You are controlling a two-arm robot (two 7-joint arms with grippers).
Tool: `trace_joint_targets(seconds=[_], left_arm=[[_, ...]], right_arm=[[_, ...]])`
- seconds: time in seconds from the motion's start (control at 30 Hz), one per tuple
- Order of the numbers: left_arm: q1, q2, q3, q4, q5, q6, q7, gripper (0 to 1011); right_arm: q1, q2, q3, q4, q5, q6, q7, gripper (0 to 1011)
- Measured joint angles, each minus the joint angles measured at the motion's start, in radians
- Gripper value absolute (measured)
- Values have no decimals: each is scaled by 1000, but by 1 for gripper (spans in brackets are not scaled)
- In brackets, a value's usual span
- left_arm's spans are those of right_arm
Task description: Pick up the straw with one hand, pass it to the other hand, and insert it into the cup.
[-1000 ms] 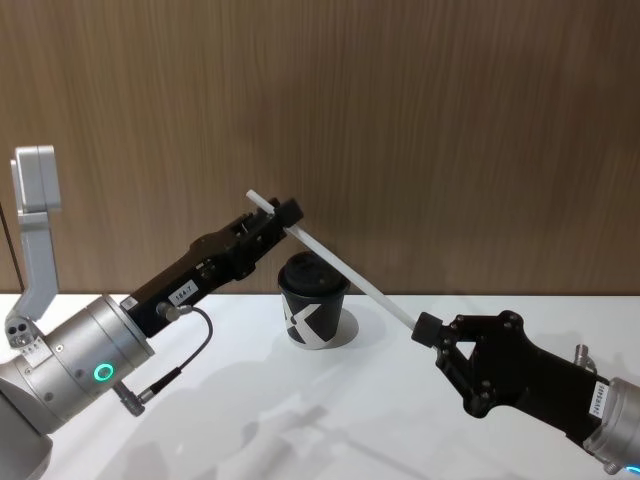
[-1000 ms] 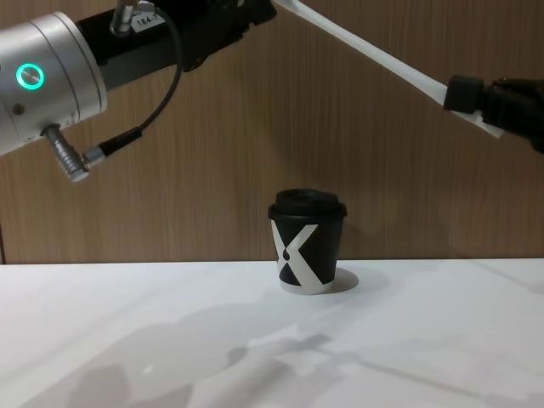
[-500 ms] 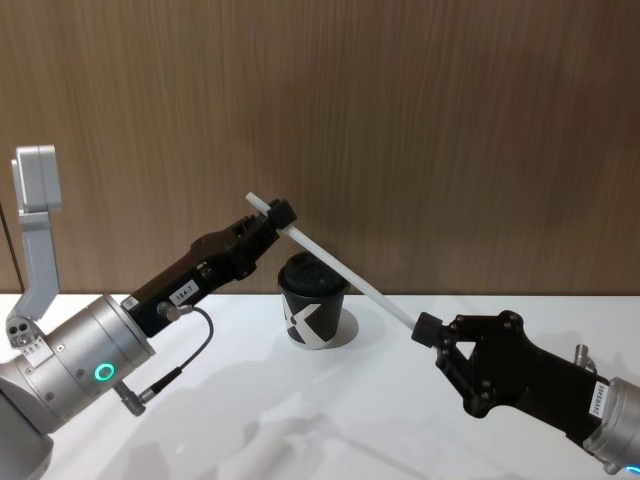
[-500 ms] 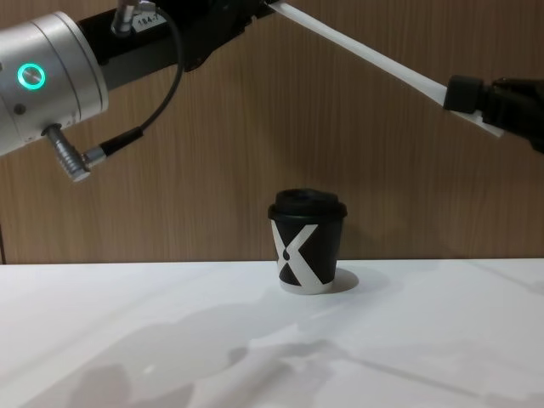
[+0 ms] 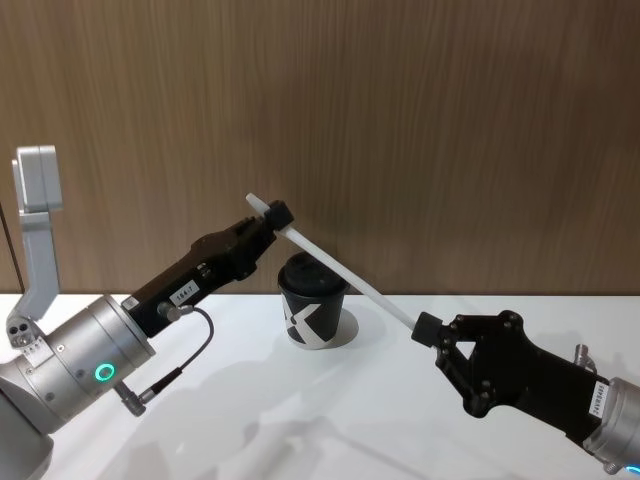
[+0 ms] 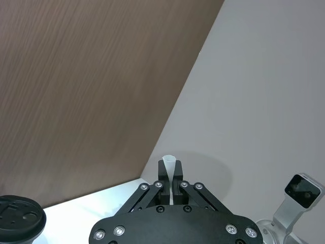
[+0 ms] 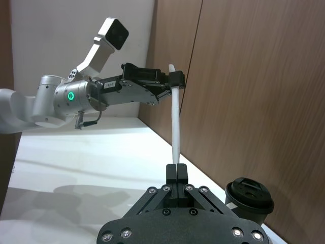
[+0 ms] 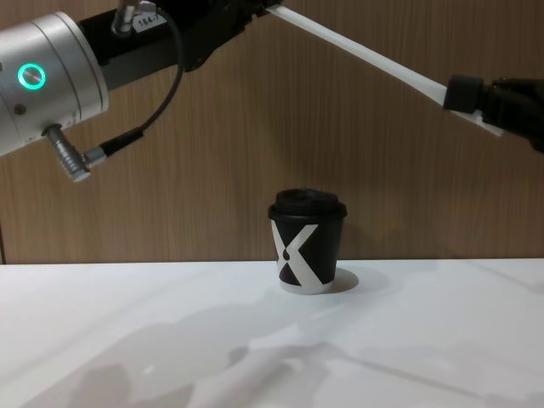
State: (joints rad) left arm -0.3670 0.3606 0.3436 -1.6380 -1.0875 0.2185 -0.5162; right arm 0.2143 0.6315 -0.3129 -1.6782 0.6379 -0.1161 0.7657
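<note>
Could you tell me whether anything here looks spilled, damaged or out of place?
Nothing stands out: the cup stands upright and closed, and the straw is straight, slanting above it, gripped by the left pincer and the right pincer.

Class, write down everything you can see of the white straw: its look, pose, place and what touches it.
The straw is long, thin, straight, white and paper-like. It hangs in the air, slanting above the lidded cup without touching it, its high end toward the robot's left. The left gripper pinches it near the upper end, whose tip pokes past the jaws; the right gripper clamps the lower end.
</note>
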Motion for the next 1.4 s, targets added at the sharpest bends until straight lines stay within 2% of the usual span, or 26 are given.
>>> trace_joint_targets(seconds=[0.17,0.27,0.53,0.57,0.6,0.67,0.7,0.93,1.3,1.4], left_arm=[[0,0,-1,0,0,0,1,12],[0,0,-1,0,0,0,1,7],[0,0,-1,0,0,0,1,6],[0,0,-1,0,0,0,1,7],[0,0,-1,0,0,0,1,6],[0,0,-1,0,0,0,1,6],[0,0,-1,0,0,0,1,6],[0,1,1,-1,1,-1,1,6],[-19,20,22,-15,60,-19,36,6],[-33,31,35,-23,95,-24,57,6]], right_arm=[[0,0,0,0,0,0,0,15],[0,0,0,0,0,0,0,85],[0,0,0,0,0,0,0,319],[0,0,0,0,0,0,0,378],[0,0,0,0,0,0,0,378],[0,0,0,0,0,0,0,439],[0,0,0,0,0,0,0,495],[0,0,0,0,0,0,0,717],[0,0,0,0,0,0,0,1001],[0,0,0,0,0,0,0,1001]])
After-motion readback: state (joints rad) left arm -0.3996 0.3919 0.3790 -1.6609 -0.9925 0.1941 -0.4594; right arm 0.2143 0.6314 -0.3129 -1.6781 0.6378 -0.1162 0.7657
